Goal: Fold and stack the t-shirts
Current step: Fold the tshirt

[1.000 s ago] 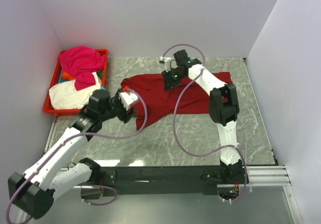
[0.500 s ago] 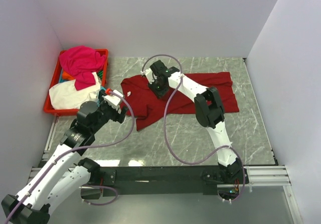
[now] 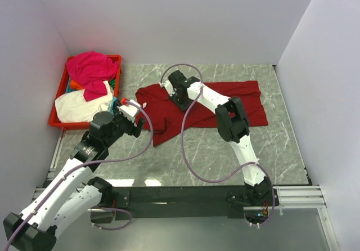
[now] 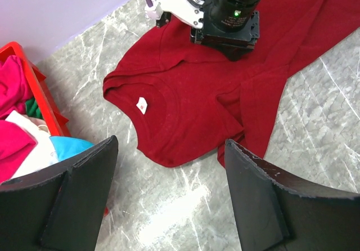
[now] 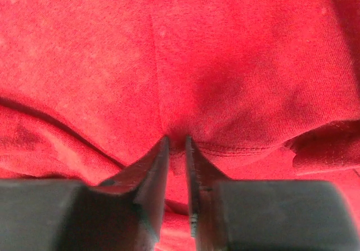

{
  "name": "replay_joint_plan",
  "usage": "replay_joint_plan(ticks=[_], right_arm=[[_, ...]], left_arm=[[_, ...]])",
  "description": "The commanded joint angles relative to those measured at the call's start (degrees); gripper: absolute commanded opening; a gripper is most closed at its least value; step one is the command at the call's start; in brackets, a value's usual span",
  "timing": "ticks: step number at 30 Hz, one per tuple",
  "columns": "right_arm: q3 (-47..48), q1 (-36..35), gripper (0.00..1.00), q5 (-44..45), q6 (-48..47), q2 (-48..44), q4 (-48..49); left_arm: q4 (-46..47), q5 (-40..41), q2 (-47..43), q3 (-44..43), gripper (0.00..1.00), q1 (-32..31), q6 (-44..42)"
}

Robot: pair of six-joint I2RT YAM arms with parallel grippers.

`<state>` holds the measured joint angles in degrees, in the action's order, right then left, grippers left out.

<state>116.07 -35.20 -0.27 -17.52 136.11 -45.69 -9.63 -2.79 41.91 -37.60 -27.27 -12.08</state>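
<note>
- dark red tee (image 3: 250, 102) lies spread on the marble table (image 3: 225, 161), far-middle. Collar end is to the left, hem to the right. Its near-left part is rumpled w/ a flap folded over.
- white tag (image 4: 142, 104) shows inside the collar, facing up.
- right gripper (image 5: 175, 141) is down on the tee's left half, jaws nearly together w/ a ridge of the red cloth pinched btwn them.
- left gripper (image 4: 170, 144) hovers just near-left of the collar, jaws spread wide, nothing in it.
- red crate (image 4: 40, 90) sits at the far left of the table, just left of the collar. Inside: magenta tee (image 3: 90, 68) heaped at the far end, cream-white tee (image 3: 76, 107) at the near end, a bit of cyan tee (image 4: 70, 147) peeking out.
</note>
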Motion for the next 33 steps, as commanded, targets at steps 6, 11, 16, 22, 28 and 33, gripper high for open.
replay_joint_plan(ticks=[6, 11, 16, 22, 28, 33], right_arm=[[4.51, -1.45, 0.02, -1.13, 0.82, -0.15, -2.12], [10.04, -2.68, 0.00, -4.02, 1.78, 1.43, -4.23], [13.48, -3.73, 0.00, -6.32, 3.28, 2.93, -4.93], [11.29, -3.56, 0.00, -6.32, 3.28, 2.32, -3.62], [9.79, -2.77, 0.00, -7.37, 3.98, 0.47, -2.47], [9.00, -2.15, 0.00, -8.43, 4.16, -0.67, -1.86]], left_arm=[[2.07, -0.47, -0.87, -0.10, 0.81, -0.07, 1.35], [2.16, -0.29, -1.13, -0.10, 0.81, -0.07, 1.44], [4.79, 4.70, 0.09, -0.01, 0.85, 0.02, 6.35], [9.19, 10.97, 13.06, -7.10, 0.94, 6.41, 32.87], [16.70, -8.44, 31.61, -12.32, 0.62, 20.38, 58.72], [20.18, -13.99, 47.10, -20.82, 0.51, 22.70, 64.97]])
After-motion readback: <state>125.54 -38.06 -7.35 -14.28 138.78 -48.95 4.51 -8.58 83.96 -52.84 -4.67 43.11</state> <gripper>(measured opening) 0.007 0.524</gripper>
